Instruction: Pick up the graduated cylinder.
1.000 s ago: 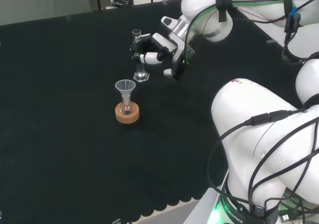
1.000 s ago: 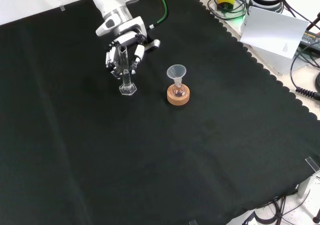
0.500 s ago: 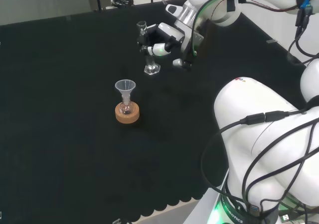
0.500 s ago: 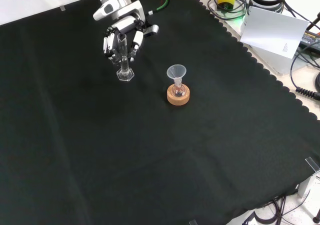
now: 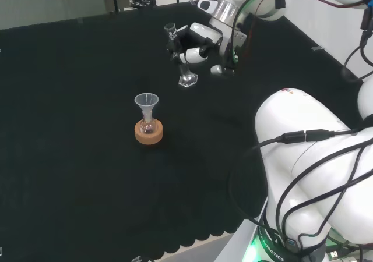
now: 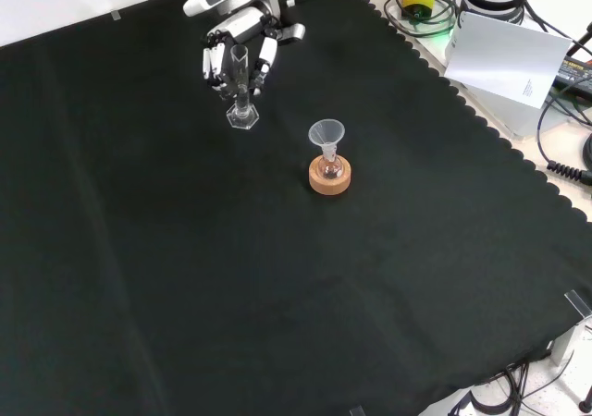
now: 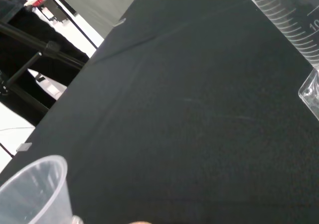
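The clear graduated cylinder (image 5: 179, 53) (image 6: 241, 88) with a hexagonal foot hangs upright above the black cloth, its foot off the surface. My hand (image 5: 197, 43) (image 6: 242, 44) has its fingers curled round the upper part of the tube. In the wrist view the cylinder's ribbed scale and foot (image 7: 294, 35) stand close at one edge.
A small flask with a clear funnel (image 5: 146, 103) (image 6: 326, 136) in its neck stands on a cork ring (image 5: 148, 132) (image 6: 330, 178), apart from the cylinder. The funnel's rim (image 7: 30, 194) shows in the wrist view. A white sheet and cables (image 6: 513, 55) lie beyond the cloth's scalloped edge.
My hand has lifted the cylinder off the cloth and carried it rightward in the head view, up and slightly right in the front view, away from the funnel.
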